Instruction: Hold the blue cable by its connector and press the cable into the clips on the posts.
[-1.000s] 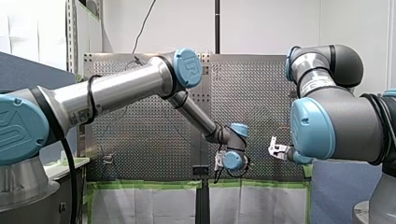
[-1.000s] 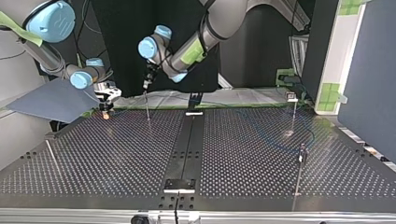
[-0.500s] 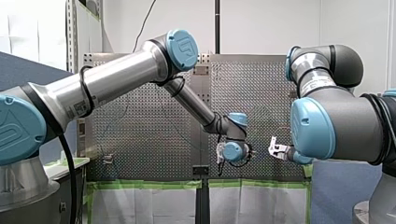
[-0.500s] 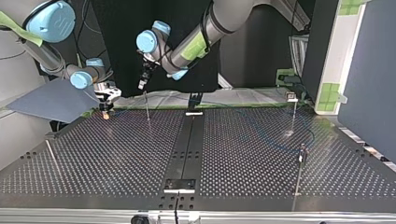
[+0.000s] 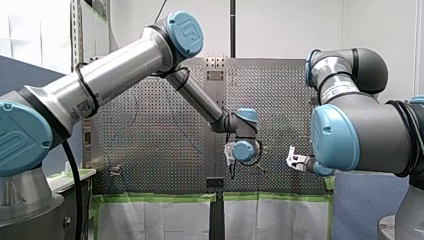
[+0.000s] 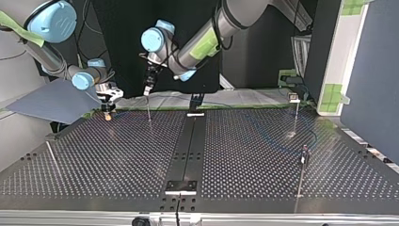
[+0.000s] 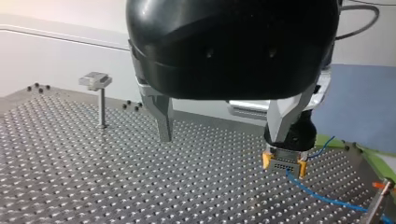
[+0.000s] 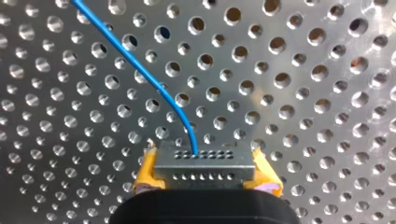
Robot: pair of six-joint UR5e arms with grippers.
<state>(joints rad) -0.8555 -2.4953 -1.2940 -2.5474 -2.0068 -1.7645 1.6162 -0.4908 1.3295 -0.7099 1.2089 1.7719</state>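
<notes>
- Here, by the top view, the near post (image 6: 301,175) stands by the worktop's (image 6: 117,165) near right corner.
- The left post (image 6: 51,159) stands beside the left edge.
- Farther back, the clip post (image 6: 296,114) stands toward the far right corner and carries one clip (image 6: 294,98).
- The far post (image 6: 148,109) rises near the far edge, which makes four posts.
- My left gripper (image 7: 223,135) hangs over the far post, its two metal fingers (image 7: 162,119) spread apart around nothing.
- At the far left corner, my right gripper (image 8: 204,183) clamps its two yellow pads (image 8: 145,173) on the one connector (image 8: 204,163).
- The one blue cable (image 8: 126,60) leaves the connector and trails across the worktop.
</notes>
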